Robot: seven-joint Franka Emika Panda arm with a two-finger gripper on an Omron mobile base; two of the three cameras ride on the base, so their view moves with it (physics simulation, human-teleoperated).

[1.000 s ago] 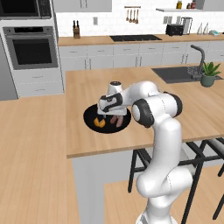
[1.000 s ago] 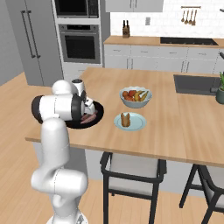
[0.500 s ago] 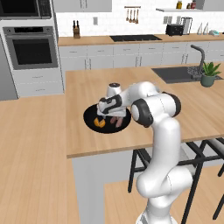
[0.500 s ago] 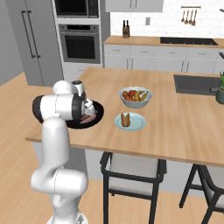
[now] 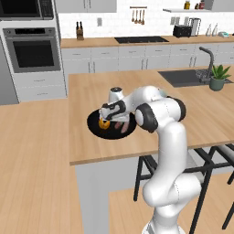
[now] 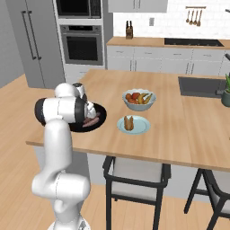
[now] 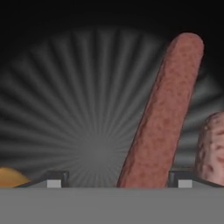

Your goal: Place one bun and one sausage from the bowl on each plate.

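Sausage [image 7: 164,113] fills the middle of the hand view, a long reddish-brown cylinder running between the two dark fingertips [image 7: 53,178], slanting up toward the top right. The gripper [image 7: 116,180] is low inside the black bowl [image 5: 94,127], its jaws standing wide on either side of the sausage with a clear gap at the left pad only, so nothing is grasped. A second sausage [image 7: 212,146] lies just beside the right fingertip, and an orange bun [image 7: 11,177] sits at the lower left corner, beyond the left fingertip.

In the left base view the bowl sits near the left edge of the wooden counter [image 5: 91,151], with bare wood on its near side up to the counter's front edge. The bun [image 5: 104,123] shows orange under the hand.

In the right base view the pale blue plate [image 6: 143,126] lies to the right of the bowl [image 6: 99,117], apart from it, already carrying a bun but no sausage. The grey fruit bowl [image 6: 139,104] stands just beyond the plate. Open counter stretches to the right of both.
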